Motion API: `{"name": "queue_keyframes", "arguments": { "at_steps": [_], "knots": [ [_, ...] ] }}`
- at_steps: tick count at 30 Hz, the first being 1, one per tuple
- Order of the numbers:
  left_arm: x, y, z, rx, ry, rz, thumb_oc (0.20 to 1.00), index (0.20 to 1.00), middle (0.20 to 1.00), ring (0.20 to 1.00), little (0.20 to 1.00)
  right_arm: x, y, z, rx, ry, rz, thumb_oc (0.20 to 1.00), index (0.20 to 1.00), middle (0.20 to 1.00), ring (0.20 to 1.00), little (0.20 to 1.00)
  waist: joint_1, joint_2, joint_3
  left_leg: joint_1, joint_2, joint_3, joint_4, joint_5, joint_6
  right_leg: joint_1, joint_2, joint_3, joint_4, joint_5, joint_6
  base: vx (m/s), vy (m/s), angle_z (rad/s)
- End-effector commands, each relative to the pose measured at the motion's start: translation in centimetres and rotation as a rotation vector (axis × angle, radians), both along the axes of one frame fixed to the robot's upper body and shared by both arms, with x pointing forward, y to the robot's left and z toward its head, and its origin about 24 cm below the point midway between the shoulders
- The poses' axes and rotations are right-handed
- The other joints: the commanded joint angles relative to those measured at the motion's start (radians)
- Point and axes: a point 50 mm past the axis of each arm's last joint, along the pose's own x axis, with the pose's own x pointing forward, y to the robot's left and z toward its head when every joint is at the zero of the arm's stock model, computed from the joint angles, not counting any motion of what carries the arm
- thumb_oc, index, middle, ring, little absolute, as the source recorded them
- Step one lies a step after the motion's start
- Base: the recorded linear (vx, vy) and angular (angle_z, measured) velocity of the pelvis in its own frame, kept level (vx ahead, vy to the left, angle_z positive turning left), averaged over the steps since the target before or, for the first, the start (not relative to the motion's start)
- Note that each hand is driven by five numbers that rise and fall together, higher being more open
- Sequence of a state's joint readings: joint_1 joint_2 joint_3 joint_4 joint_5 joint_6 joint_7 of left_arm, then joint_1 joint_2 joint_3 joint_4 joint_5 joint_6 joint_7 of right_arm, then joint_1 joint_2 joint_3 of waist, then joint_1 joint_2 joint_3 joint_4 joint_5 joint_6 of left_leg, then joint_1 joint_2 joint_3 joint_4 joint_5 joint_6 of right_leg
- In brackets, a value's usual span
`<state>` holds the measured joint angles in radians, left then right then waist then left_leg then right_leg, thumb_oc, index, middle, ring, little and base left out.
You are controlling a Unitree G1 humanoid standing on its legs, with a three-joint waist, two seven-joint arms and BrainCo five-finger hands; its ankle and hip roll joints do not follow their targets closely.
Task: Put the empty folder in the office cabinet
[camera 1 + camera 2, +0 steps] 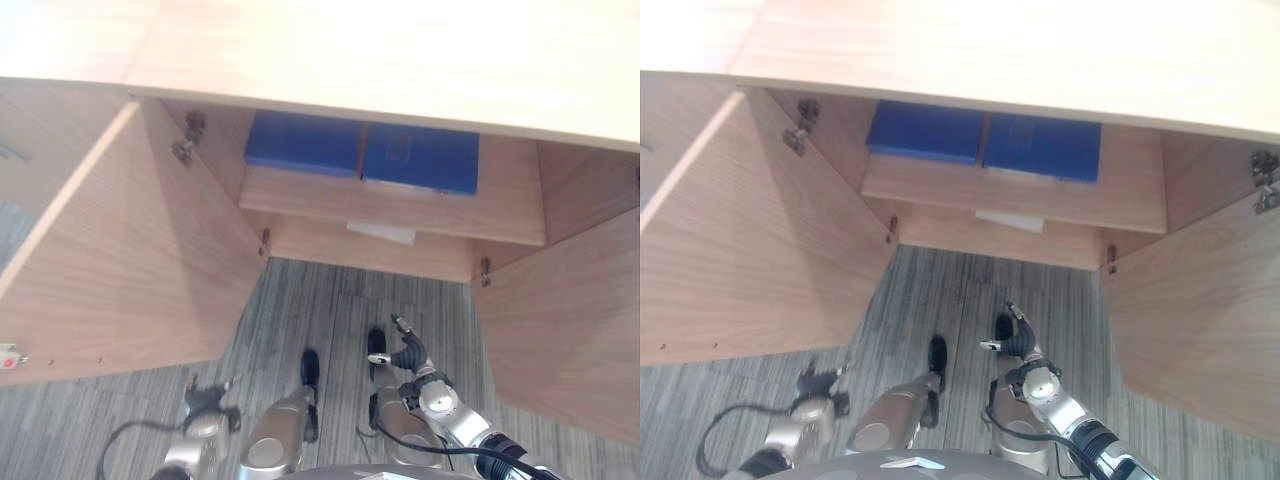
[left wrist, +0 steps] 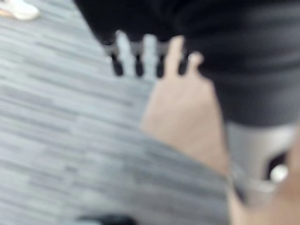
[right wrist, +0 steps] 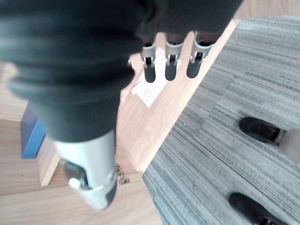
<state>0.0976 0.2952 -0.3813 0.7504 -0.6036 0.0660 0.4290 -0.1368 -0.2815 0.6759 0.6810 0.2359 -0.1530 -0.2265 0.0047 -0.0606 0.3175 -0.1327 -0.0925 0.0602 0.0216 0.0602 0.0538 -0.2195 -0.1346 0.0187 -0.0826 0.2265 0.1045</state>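
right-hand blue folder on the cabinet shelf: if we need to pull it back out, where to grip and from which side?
Probably its front edge: the right blue folder lies flat on the shelf, with the left blue folder hard against its side and the cabinet's top close above. Come in straight from the open front, between the doors. Both the right robot hand and the left robot hand hang low, holding nothing.

Two blue folders (image 1: 362, 152) side by side on cabinet shelf (image 1: 400, 208)

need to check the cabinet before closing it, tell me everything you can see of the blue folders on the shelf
Two blue folders lie flat, side by side and touching, on the upper shelf of the open wooden cabinet, pushed toward the back. Their covers look smooth and matte; the right one has a faint rectangular label area. Neither hand touches them. A white paper lies on the lower level beneath.
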Motion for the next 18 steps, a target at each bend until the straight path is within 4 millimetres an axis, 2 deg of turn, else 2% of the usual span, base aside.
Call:
{"name": "queue_keyframes", "arguments": {
  "at_steps": [1,2,5,11,15,16,18],
  "knots": [
    [3.2,-0.5,2.2,0.015,-0.146,-0.064,1.000,1.000,1.000,1.000,1.000,5.0,-0.7,4.2,-0.029,-0.209,0.049,1.000,1.000,1.000,1.000,1.000,0.028,0.073,0.051,0.057,0.065,-0.013,-0.016,-0.112,-0.046,-0.004,0.008,0.001,-0.005,-0.093,0.078,-0.03,0.024,-0.01],
    [1.5,-0.3,0.9,0.021,-0.072,-0.043,1.000,1.000,1.000,1.000,1.000,4.6,-0.7,3.7,0.013,-0.187,0.018,1.000,1.000,1.000,1.000,1.000,0.025,0.068,0.032,0.075,0.059,-0.012,-0.019,-0.116,-0.038,0.000,0.005,0.004,-0.005,-0.087,0.085,0.00,0.000,0.00],
    [-0.1,-0.1,-0.1,0.033,0.000,-0.028,1.000,1.000,1.000,1.000,1.000,4.1,-0.5,3.3,0.089,-0.150,-0.008,1.000,1.000,1.000,1.000,1.000,0.016,0.062,0.007,0.098,0.056,-0.010,-0.027,-0.118,-0.031,0.004,0.007,0.010,-0.005,-0.081,0.091,-0.02,0.010,0.03],
    [-1.8,0.5,-0.8,0.054,0.078,-0.021,1.000,1.000,1.000,1.000,1.000,3.2,-1.2,2.2,0.196,-0.063,-0.120,1.000,1.000,1.000,1.000,1.000,0.003,0.048,-0.033,0.135,0.052,-0.010,-0.027,-0.129,-0.020,0.020,0.010,0.016,-0.005,-0.068,0.095,0.00,0.000,0.00],
    [-2.5,1.3,-1.1,0.069,0.112,-0.032,1.000,1.000,1.000,1.000,1.000,3.3,-4.7,1.7,0.221,-0.029,-0.335,1.000,1.000,1.000,1.000,1.000,-0.004,0.037,-0.060,0.161,0.051,-0.005,-0.031,-0.135,-0.016,0.036,0.018,0.016,-0.005,-0.067,0.094,-0.02,-0.005,-0.03],
    [-2.7,1.6,-1.1,0.076,0.121,-0.027,1.000,1.000,1.000,1.000,1.000,3.3,-7.1,1.7,0.255,-0.031,-0.477,1.000,1.000,1.000,1.000,1.000,-0.009,0.031,-0.071,0.171,0.052,-0.002,-0.031,-0.138,-0.015,0.042,0.022,0.018,-0.005,-0.067,0.093,-0.08,-0.010,-0.06],
    [-2.8,2.1,-1.1,0.083,0.129,-0.016,1.000,1.000,1.000,1.000,1.000,3.2,-10.6,2.1,0.273,-0.064,-0.644,1.000,1.000,1.000,1.000,1.000,-0.018,0.022,-0.082,0.182,0.054,0.003,-0.022,-0.145,-0.015,0.050,0.023,0.021,-0.005,-0.064,0.093,-0.09,-0.003,-0.04]
  ]
}}
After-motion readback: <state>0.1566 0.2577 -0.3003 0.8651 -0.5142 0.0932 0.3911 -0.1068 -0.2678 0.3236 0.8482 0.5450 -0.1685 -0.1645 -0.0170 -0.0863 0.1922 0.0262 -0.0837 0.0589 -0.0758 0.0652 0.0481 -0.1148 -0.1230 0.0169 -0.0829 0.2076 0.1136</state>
